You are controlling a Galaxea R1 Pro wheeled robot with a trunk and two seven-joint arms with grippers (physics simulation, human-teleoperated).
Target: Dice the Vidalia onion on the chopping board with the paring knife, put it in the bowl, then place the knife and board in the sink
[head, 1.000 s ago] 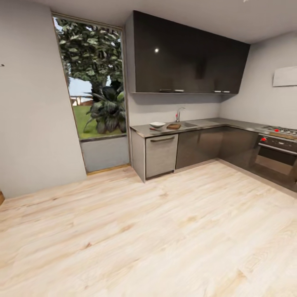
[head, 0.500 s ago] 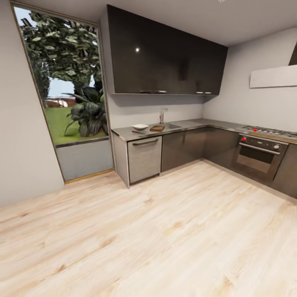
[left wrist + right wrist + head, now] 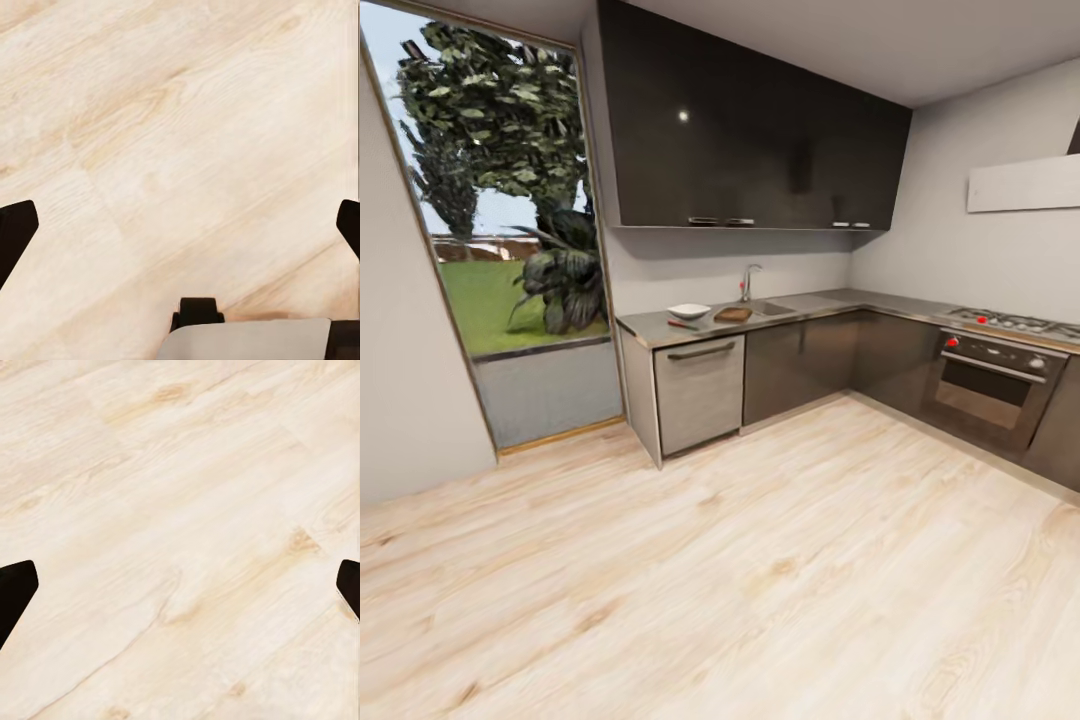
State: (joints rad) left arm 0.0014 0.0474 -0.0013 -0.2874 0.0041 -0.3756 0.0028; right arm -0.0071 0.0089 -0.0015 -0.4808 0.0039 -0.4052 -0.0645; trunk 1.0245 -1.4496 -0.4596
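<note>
Across the room, in the head view, the grey countertop (image 3: 815, 305) runs above dark cabinets. On it sit the white bowl (image 3: 689, 311), the brown chopping board (image 3: 733, 314) and, just in front of the bowl, the red-handled paring knife (image 3: 682, 325). The sink (image 3: 775, 308) with its chrome tap (image 3: 747, 281) lies right of the board. The Vidalia onion is hidden from here. My left gripper (image 3: 180, 225) hangs open over bare wood floor, its dark fingertips (image 3: 15, 232) far apart. Over the planks my right gripper (image 3: 180, 585) is open too, with fingertips (image 3: 15, 589) spread and nothing between them.
Light wood-plank floor (image 3: 760, 560) stretches between me and the cabinets. A tall window (image 3: 500, 230) with greenery stands left of the counter. An oven (image 3: 990, 385) with a hob (image 3: 1015, 322) sits on the right run. Dark wall cabinets (image 3: 750, 130) hang above the sink.
The whole head view has shifted: the counter and window now lie further left and look slightly larger, so the camera has turned and come closer. The things on the counter keep their places.
</note>
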